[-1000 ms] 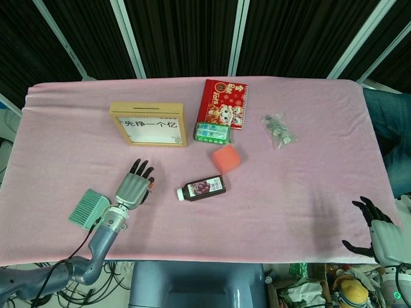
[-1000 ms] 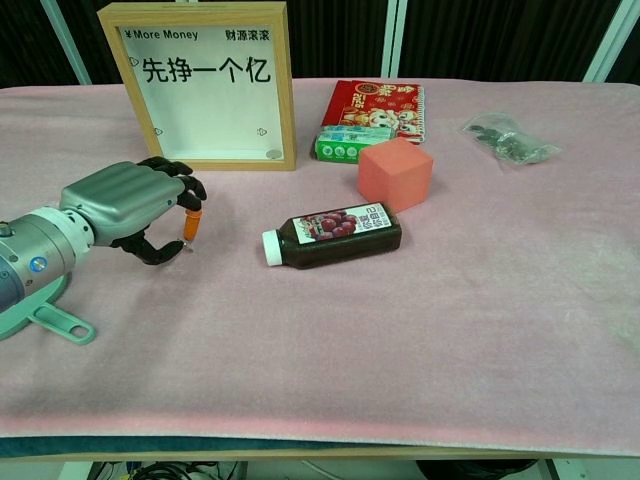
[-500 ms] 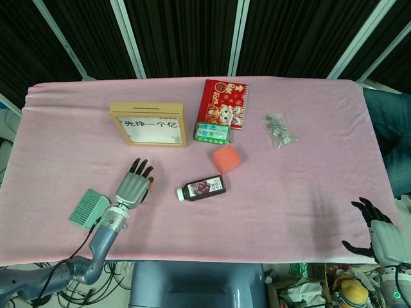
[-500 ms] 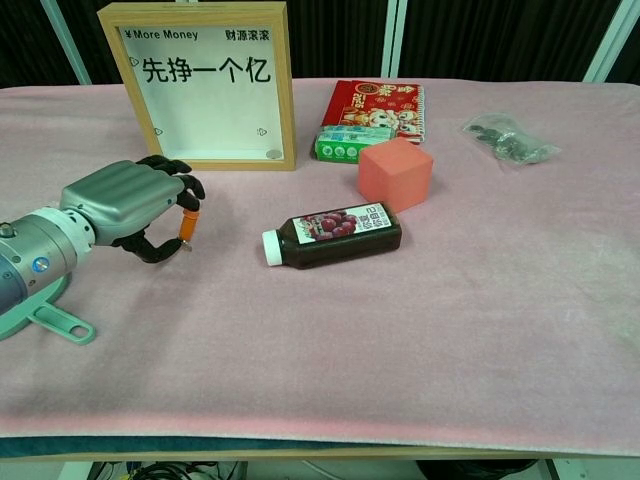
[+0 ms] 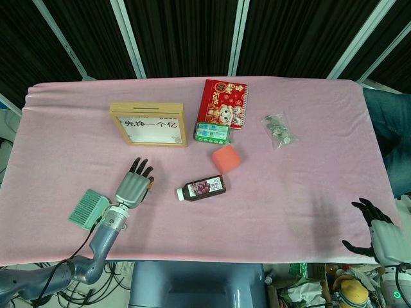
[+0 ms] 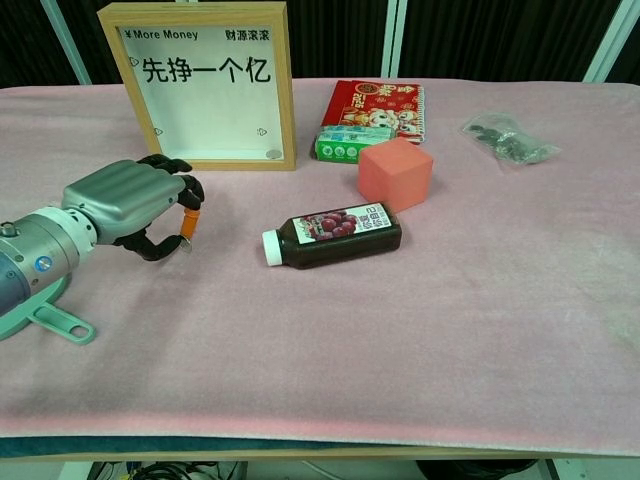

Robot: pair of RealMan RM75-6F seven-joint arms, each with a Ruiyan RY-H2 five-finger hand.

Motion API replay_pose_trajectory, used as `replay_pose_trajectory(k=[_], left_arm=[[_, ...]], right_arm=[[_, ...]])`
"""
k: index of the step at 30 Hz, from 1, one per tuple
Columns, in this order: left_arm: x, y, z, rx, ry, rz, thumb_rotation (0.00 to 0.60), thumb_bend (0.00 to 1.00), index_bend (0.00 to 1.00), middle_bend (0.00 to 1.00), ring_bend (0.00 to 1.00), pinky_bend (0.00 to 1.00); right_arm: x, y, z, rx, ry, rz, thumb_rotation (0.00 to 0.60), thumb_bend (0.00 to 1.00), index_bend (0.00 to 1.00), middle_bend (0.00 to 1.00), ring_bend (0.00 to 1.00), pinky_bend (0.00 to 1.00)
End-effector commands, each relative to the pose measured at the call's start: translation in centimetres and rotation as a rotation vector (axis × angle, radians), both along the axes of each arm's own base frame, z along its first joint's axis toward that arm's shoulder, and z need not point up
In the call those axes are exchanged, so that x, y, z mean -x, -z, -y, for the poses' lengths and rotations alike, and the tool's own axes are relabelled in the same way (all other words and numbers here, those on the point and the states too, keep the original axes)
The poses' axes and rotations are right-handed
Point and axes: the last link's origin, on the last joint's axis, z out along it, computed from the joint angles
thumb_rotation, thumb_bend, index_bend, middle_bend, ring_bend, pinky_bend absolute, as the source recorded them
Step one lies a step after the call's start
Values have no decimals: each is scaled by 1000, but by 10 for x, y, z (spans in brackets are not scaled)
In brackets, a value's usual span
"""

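Pinching a small piece point(image 6: 189, 222), the metal-backed left hand point(image 6: 130, 206) sits left of the dark plastic juice bottle point(image 6: 333, 235); the right hand point(image 5: 377, 232) hangs slack-fingered, grasping nothing.

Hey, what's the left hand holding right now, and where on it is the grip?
The left hand pinches a small piece near its top; what it is cannot be told. The right hand holds nothing.

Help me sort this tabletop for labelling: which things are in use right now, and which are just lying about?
In use:
left hand
small piece pinched in its fingers

Lying about:
wooden money-box frame
juice bottle
coral cube
green carton
red envelope pack
clear bag
green brush
right hand, off the table edge
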Motion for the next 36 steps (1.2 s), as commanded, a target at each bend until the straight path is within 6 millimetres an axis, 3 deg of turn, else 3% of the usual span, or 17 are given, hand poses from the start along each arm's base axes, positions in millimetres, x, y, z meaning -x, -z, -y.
replay_pose_trajectory(k=[1,16,25,36], left_arm=[[-1,0,0,-4,2,4,600,494,612,216,0,0],[-19,-21,10,-44,87,29,600,494,618,219,0,0],[-48,-70,22,-101,190,34,600,493,630,224,0,0],[-86,-130,-5,-201,188,45,600,494,637,234,0,0]], right_arm=[[0,0,0,0,1,1,600,71,189,75,137,202],[0,-1,0,6,2,3,600,72,189,75,137,202],[0,-2,0,14,5,3,600,72,190,75,137,202],[-1,-3,-1,22,4,6,600,73,189,75,137,202]])
